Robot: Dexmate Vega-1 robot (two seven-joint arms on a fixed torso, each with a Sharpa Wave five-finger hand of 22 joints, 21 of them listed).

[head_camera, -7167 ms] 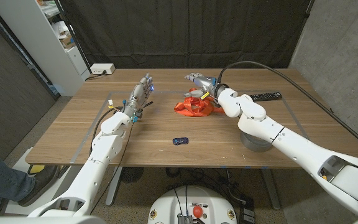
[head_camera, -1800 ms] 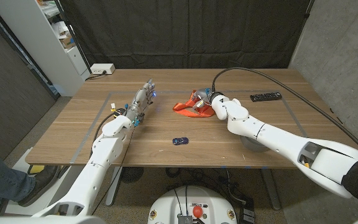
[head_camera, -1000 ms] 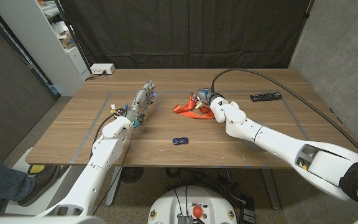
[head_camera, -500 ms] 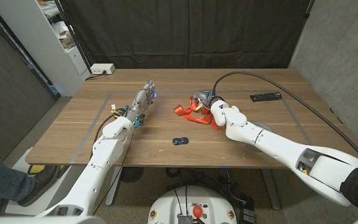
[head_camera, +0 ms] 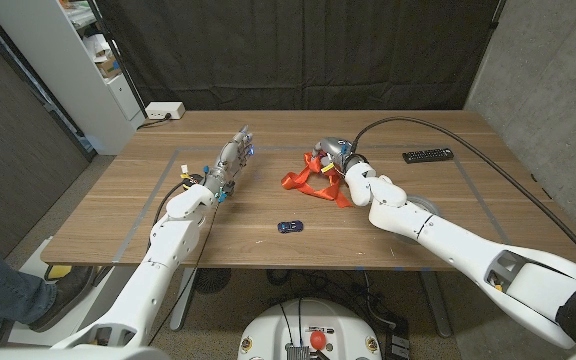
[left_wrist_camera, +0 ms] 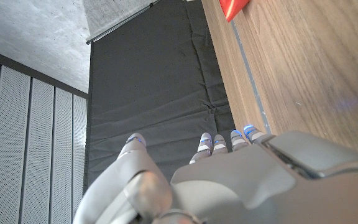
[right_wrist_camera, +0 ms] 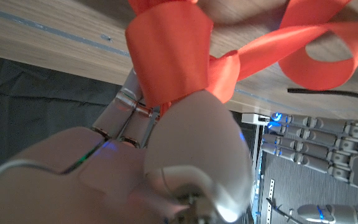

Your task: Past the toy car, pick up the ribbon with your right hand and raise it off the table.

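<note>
The red ribbon [head_camera: 317, 181] lies in loose loops by my right hand [head_camera: 334, 156], which grips it at the top, past the middle of the table. In the right wrist view the ribbon [right_wrist_camera: 174, 55] runs up out of my right hand [right_wrist_camera: 166, 155], with its loops against the wood. The small blue toy car [head_camera: 289, 226] sits nearer the front edge, apart from the ribbon. My left hand [head_camera: 230, 160] stays left of the ribbon with its fingers stretched out and nothing in it; it also shows as the left hand [left_wrist_camera: 229, 177].
A black remote [head_camera: 428, 155] lies to the right on the wooden table [head_camera: 118, 215]. A white power strip [head_camera: 165, 111] sits at the back left corner. A shelf unit [head_camera: 88, 60] stands off the table to the left. Black curtain hangs behind.
My right hand has come down and closed on the ribbon. The ribbon still lies spread on the table. The left hand and car stayed put.
</note>
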